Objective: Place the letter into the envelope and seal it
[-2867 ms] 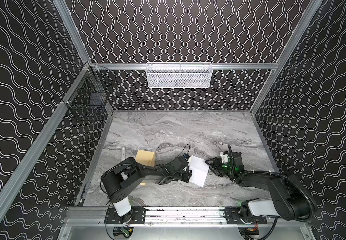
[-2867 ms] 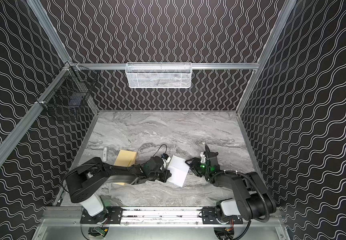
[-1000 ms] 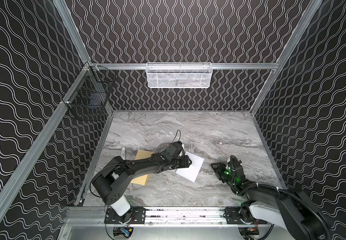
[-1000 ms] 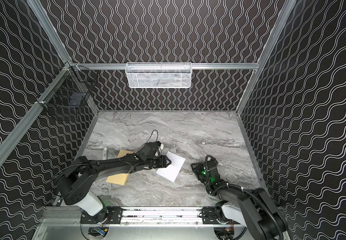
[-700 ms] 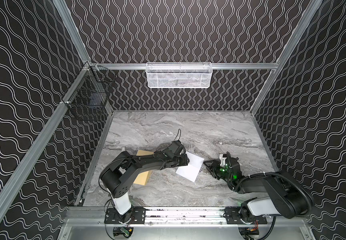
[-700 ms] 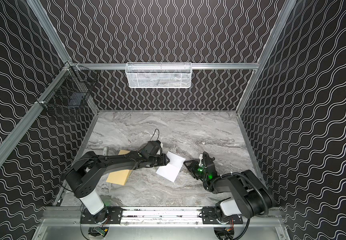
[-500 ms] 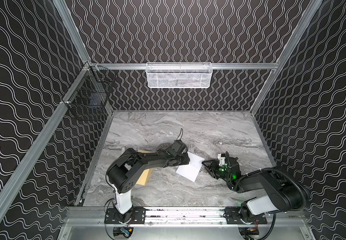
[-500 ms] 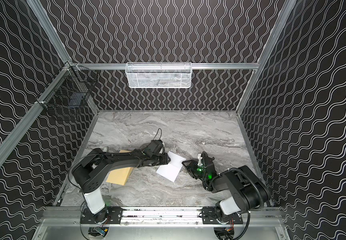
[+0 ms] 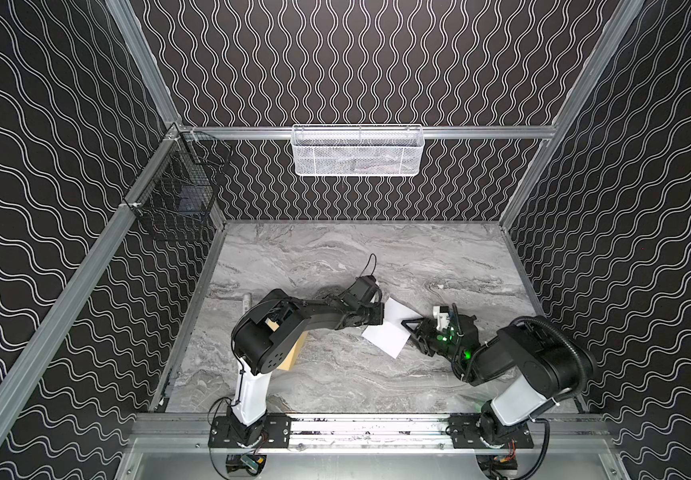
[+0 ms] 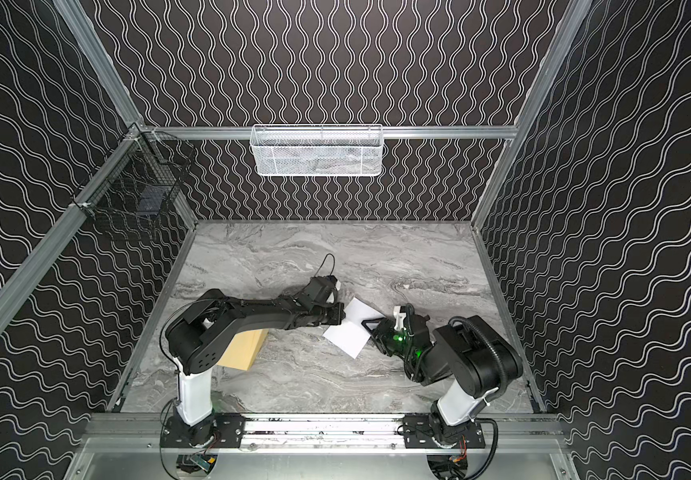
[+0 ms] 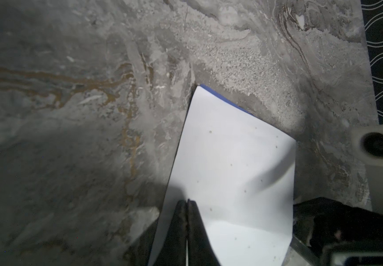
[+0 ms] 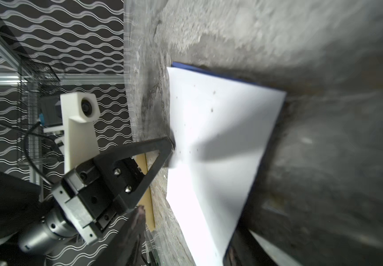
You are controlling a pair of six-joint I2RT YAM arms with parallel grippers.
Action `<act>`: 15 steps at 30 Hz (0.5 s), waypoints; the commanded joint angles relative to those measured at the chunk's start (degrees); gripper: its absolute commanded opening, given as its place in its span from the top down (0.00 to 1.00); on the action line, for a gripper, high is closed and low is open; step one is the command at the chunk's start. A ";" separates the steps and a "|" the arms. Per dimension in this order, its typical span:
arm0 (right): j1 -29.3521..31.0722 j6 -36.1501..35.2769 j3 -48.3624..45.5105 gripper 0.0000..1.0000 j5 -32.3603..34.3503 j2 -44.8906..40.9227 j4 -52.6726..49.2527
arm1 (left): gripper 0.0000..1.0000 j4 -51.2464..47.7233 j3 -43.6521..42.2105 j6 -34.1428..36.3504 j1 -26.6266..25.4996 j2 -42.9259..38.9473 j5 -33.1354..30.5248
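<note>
The task is at an early step. The letter (image 9: 389, 332) is not in the envelope (image 9: 291, 357), and nothing is sealed. The letter lies on the table (image 9: 335, 257) between the 2 arms, white back up; a thin blue edge shows under it in the left wrist view. The left gripper (image 9: 381, 316) is closed, its tips resting on top of the letter near its edge, the sheet not pinched between them, and the paper looks a little bent there. The right gripper (image 9: 414, 332) is at the opposite side of the letter; in the right wrist view its jaws appear apart, with the sheet between them and not clamped.

What is left, in my judgement: bring the letter to the envelope, open its mouth, slide the sheet in, close the flap.

The envelope lies flat near the left arm's base, apart from the letter. The left arm covers most of it, so I cannot tell where its flap is. This arm itself stands in the way. A small white tube (image 9: 246, 300) lies beyond the envelope. 2 wire baskets hang on the walls, away from the work.
</note>
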 commanded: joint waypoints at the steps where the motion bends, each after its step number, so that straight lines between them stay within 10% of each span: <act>1: -2.40 -0.61 -0.75 0.45 2.38 1.79 -7.80 | 0.95 -11.24 0.08 4.40 -0.19 2.01 -0.99; 15: -5.38 -10.24 6.76 0.64 3.34 1.78 -21.15 | 0.98 -15.99 4.36 10.55 -0.97 4.15 -1.82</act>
